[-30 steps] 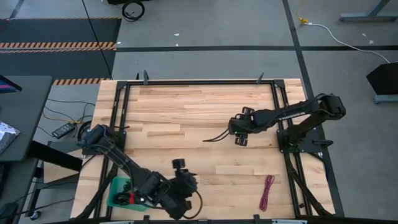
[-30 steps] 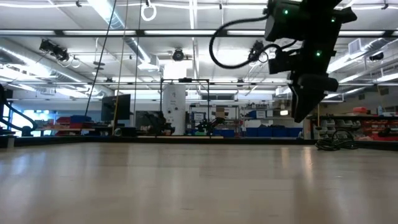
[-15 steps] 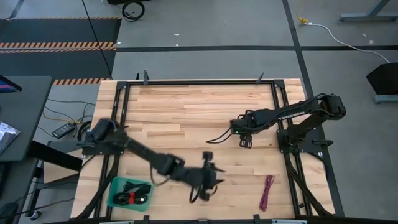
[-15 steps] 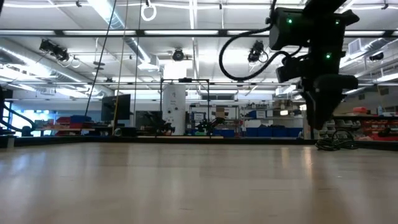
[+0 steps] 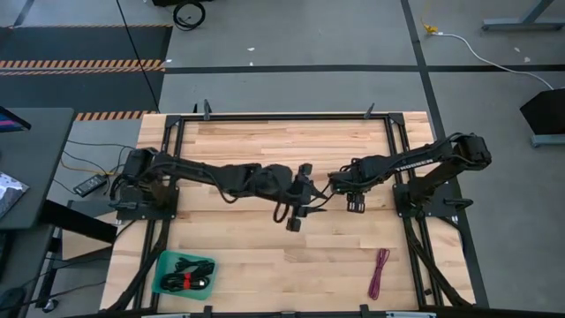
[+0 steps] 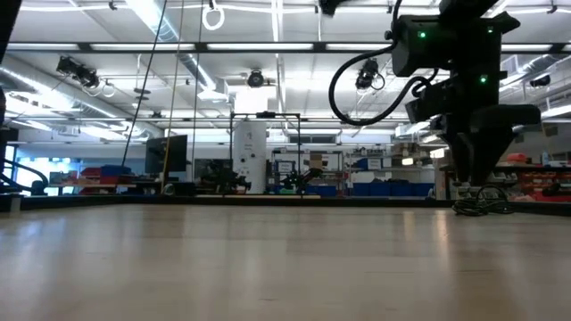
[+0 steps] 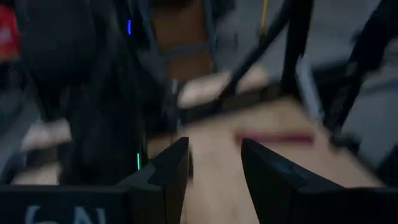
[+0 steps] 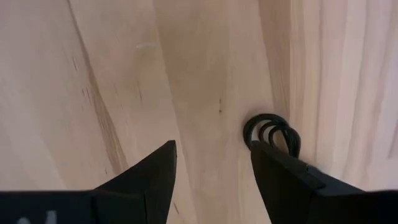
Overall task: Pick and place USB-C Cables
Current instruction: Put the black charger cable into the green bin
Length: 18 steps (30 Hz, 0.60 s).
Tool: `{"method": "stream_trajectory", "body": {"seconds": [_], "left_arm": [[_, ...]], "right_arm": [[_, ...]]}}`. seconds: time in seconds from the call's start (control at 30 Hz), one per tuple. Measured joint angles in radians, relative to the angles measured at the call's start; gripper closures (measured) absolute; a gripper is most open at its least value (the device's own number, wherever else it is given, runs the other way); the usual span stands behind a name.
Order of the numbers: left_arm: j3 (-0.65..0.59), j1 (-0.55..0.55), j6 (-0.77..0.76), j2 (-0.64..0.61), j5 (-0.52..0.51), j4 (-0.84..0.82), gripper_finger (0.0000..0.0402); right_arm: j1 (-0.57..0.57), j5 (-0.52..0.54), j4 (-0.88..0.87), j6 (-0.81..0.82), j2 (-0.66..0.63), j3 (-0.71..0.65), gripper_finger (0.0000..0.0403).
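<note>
While the left arm reaches across the table's middle, the left gripper (image 5: 296, 212) shows parted jaws with nothing between them. The right gripper (image 5: 355, 201), right of centre, has jaws spread wide and empty; a black coiled cable (image 8: 272, 134) lies by one finger. The magenta-red cable (image 5: 379, 271) lies near-right; more bundles (image 5: 187, 279) sit in the teal tray (image 5: 161, 262), near-left.
</note>
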Motion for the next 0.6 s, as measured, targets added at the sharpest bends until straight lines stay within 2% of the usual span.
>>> {"method": "stream_trajectory", "body": {"seconds": [0.1,0.17,0.27,0.4,0.5,0.6], "left_arm": [[-0.045,0.040,0.037,0.038,-0.040,0.024,0.0246],[-0.070,0.084,0.055,0.050,-0.015,0.114,0.0246],[-0.073,0.159,0.034,0.036,0.129,0.153,0.0246],[-0.073,0.240,-0.026,0.014,0.340,0.009,0.0246],[-0.073,0.270,-0.017,0.014,0.352,-0.070,0.0246],[-0.073,0.285,-0.005,0.009,0.357,-0.050,0.0246]], "right_arm": [[-0.014,-0.001,-0.002,-0.061,0.002,0.000,0.0190],[-0.025,-0.005,-0.010,-0.096,0.002,0.000,0.0190],[-0.043,-0.006,-0.025,-0.130,0.000,0.002,0.0190],[-0.061,-0.011,-0.034,-0.153,0.003,-0.001,0.0190],[-0.074,0.007,-0.026,-0.203,0.003,0.000,0.0190],[-0.087,0.036,-0.018,-0.245,0.003,0.000,0.0190]]}}
